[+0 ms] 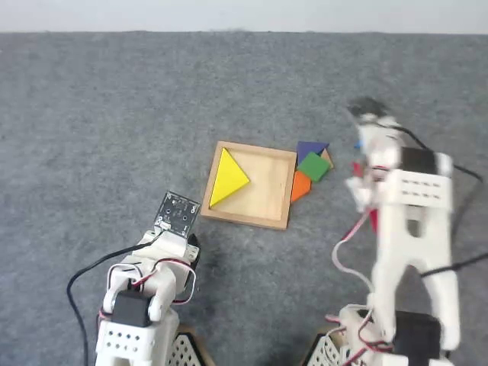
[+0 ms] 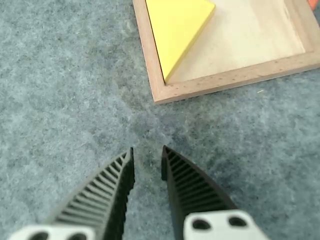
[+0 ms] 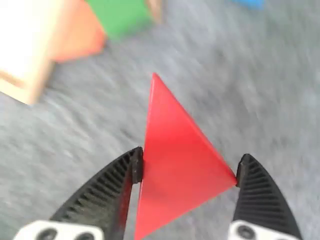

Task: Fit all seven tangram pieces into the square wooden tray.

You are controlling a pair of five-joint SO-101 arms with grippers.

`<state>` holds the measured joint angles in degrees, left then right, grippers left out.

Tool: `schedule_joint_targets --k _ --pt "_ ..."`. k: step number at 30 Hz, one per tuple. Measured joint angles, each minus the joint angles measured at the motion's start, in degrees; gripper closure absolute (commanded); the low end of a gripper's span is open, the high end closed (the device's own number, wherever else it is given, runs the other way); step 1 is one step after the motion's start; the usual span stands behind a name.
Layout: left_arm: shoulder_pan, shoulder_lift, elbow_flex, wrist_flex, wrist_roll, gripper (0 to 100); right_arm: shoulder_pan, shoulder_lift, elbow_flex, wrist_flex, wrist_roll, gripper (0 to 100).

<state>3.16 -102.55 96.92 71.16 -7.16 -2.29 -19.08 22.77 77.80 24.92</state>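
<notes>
High view: square wooden tray (image 1: 244, 219) mid-table; yellow triangle (image 1: 227, 177) lies inside it
Progress: one piece of seven seated; six judged outstanding
Right gripper (image 3: 189, 162): clamped on the red triangle (image 3: 170, 150), above the grey carpet (image 1: 114, 114), beside the tray
Left gripper (image 2: 147, 160): jaws a narrow gap apart, empty; near a tray corner
Loose pieces: orange piece (image 1: 300, 185), green square (image 1: 313, 166), dark blue triangle (image 1: 310, 148) clustered against the tray's side; likely crowding the approach

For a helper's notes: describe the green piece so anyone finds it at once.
Find the square wooden tray on the grey table. Pieces cluster beside its edge nearest the right arm. The green piece sits between the blue piece and the orange piece.
</notes>
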Motion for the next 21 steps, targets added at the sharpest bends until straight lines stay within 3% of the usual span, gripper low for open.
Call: schedule_joint_targets --k 5,12,16,21 --pt "0.0 0.0 0.0 0.0 0.0 91 -10.37 8.44 -9.58 0.0 -6.07 74.6" --pt "0.0 0.0 0.0 0.0 0.0 91 -17.14 29.45 -26.81 1.58 -10.37 74.5" --pt "0.0 0.0 0.0 0.0 0.0 91 -16.97 33.93 -34.55 6.86 -10.64 74.3" --pt "0.0 0.0 0.0 0.0 0.0 91 -10.99 31.91 -33.49 9.23 -9.93 74.2"
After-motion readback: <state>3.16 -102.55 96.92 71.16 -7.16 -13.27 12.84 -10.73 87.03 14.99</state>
